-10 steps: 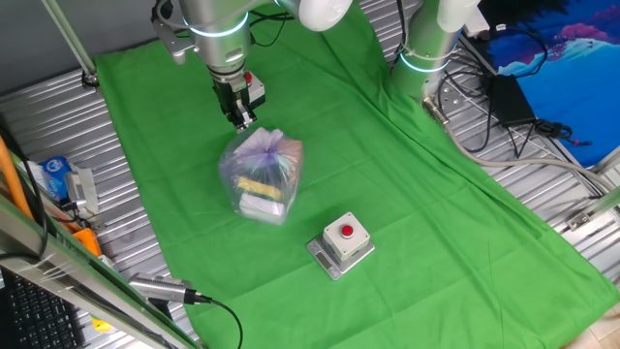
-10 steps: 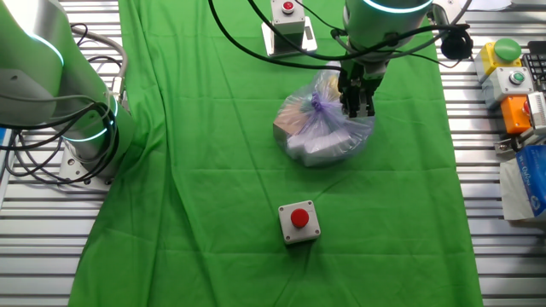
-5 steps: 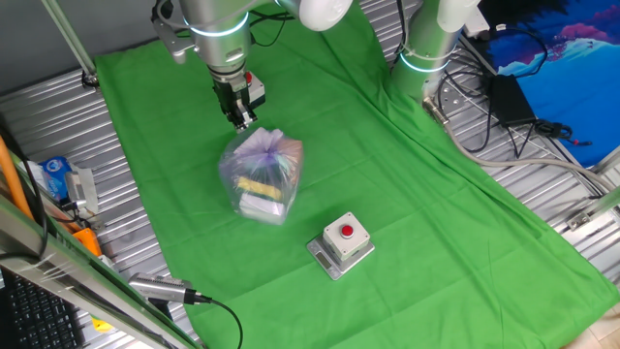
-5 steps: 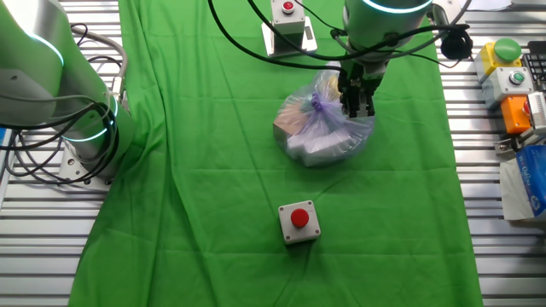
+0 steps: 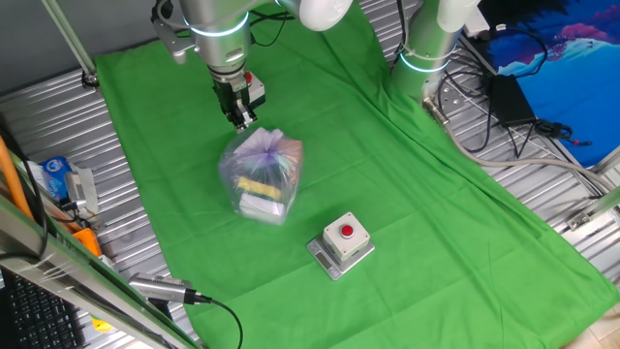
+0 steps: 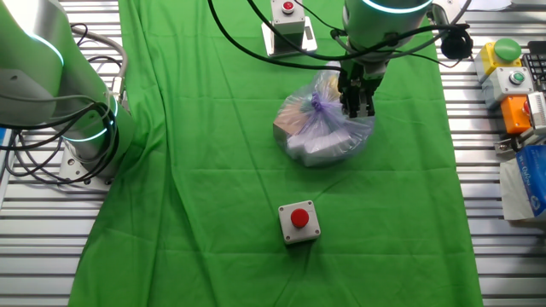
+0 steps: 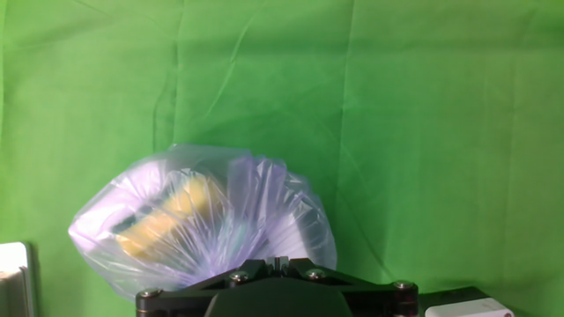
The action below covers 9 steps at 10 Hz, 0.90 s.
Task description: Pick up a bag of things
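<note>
The bag of things (image 5: pixel 260 176) is a translucent purplish plastic bag with yellow and white items inside. It rests on the green cloth, gathered at its top. It also shows in the other fixed view (image 6: pixel 320 128) and the hand view (image 7: pixel 194 220). My gripper (image 5: pixel 242 121) hangs just above the bag's far edge, beside the gathered top (image 6: pixel 317 104). In the other fixed view the gripper (image 6: pixel 357 109) overlaps the bag's right side. In the hand view the gripper (image 7: pixel 278 261) has its fingers pressed together, with the bag right behind them. I see nothing held between them.
A grey box with a red button (image 5: pixel 341 242) stands on the cloth near the bag, also in the other fixed view (image 6: pixel 299 222). A second button box (image 6: pixel 288 21) stands behind the gripper. Coloured button boxes (image 6: pixel 510 72) sit off the cloth. Another robot base (image 5: pixel 426 48) stands at the cloth's edge.
</note>
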### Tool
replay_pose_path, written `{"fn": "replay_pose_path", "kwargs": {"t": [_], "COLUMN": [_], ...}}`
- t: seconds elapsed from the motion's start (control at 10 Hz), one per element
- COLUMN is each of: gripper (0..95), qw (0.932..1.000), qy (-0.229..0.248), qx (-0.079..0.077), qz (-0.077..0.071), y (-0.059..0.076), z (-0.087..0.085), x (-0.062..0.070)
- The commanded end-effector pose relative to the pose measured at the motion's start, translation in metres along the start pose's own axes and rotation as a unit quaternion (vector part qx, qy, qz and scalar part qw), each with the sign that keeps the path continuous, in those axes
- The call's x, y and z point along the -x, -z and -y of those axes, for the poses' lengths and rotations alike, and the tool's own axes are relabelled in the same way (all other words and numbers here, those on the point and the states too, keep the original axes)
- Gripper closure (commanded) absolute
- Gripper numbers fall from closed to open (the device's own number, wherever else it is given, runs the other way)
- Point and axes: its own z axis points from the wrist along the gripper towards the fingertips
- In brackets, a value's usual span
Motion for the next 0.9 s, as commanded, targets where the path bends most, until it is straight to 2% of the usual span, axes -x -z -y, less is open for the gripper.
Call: {"fn": "replay_pose_path", "kwargs": {"t": [0.1,0.9], "gripper": [95.0,95.0], "qw": [1.0000,1.0000], "qy": [0.000,0.006], "qx": [0.000,0.000], "qz": [0.000,0.000], "y": [0.0000,0.0000], "z": [-0.0001,-0.0001], "x": [0.0002,0.0002]}}
